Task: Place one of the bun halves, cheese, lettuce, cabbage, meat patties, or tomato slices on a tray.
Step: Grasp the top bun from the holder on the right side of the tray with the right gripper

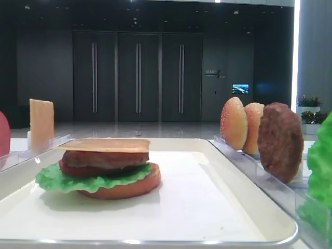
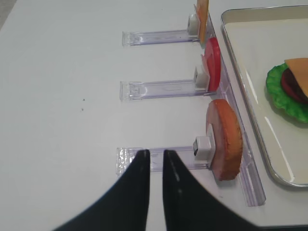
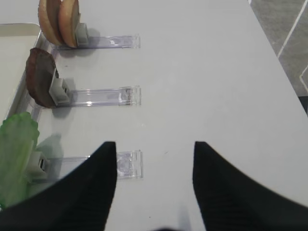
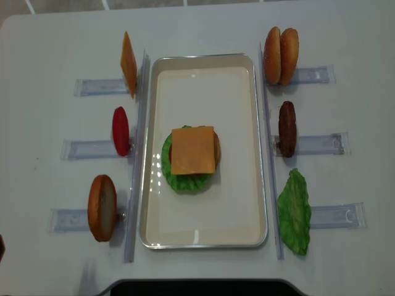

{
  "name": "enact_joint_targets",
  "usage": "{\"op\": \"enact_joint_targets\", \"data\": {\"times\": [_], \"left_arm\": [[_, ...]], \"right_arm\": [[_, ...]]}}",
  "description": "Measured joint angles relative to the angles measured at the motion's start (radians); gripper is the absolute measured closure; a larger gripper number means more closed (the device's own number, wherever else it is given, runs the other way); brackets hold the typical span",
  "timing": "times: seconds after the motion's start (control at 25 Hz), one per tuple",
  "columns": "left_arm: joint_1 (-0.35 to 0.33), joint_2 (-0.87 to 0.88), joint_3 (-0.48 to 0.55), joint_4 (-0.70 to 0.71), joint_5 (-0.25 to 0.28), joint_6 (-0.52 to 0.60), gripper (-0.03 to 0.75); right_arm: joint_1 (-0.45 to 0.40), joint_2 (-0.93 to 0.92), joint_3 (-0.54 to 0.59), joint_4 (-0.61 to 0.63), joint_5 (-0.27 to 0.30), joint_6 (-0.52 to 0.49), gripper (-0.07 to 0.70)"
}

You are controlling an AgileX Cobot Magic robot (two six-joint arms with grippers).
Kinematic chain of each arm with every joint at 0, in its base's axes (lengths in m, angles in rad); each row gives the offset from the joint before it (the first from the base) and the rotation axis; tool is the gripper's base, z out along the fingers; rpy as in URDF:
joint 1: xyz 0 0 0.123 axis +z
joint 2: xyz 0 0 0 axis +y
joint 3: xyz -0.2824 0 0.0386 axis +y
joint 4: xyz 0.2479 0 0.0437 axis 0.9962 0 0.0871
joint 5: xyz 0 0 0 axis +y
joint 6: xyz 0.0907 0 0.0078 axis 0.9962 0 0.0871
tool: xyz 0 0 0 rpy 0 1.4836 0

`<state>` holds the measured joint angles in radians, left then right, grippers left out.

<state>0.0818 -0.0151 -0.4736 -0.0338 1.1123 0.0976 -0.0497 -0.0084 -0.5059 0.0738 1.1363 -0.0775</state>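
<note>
Ahead and to the left of the right gripper (image 3: 154, 185), whose empty jaws are standing well apart, the sesame bun halves (image 3: 60, 20), a meat patty (image 3: 41, 77) and a lettuce leaf (image 3: 17, 154) are standing upright in clear holders, likely so each can be pinched edge-on. The left gripper (image 2: 155, 166) is showing a wide gap between its fingers, holding nothing, with a bottom bun half (image 2: 225, 139) just ahead to its right. Beyond it, on the tray (image 4: 203, 234), a cheese slice (image 4: 193, 150) is topping the stack.
</note>
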Motion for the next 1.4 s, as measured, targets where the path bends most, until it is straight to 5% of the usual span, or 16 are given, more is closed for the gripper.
{"op": "enact_joint_targets", "data": {"times": [0.16, 0.32, 0.4, 1.4], "left_arm": [[0.000, 0.000, 0.000, 0.000, 0.000, 0.000, 0.246], [0.000, 0.000, 0.000, 0.000, 0.000, 0.000, 0.596], [0.000, 0.000, 0.000, 0.000, 0.000, 0.000, 0.687], [0.000, 0.000, 0.000, 0.000, 0.000, 0.000, 0.722]], "right_arm": [[0.000, 0.000, 0.000, 0.000, 0.000, 0.000, 0.283], [0.000, 0.000, 0.000, 0.000, 0.000, 0.000, 0.283], [0.000, 0.000, 0.000, 0.000, 0.000, 0.000, 0.283], [0.000, 0.000, 0.000, 0.000, -0.002, 0.000, 0.304]]}}
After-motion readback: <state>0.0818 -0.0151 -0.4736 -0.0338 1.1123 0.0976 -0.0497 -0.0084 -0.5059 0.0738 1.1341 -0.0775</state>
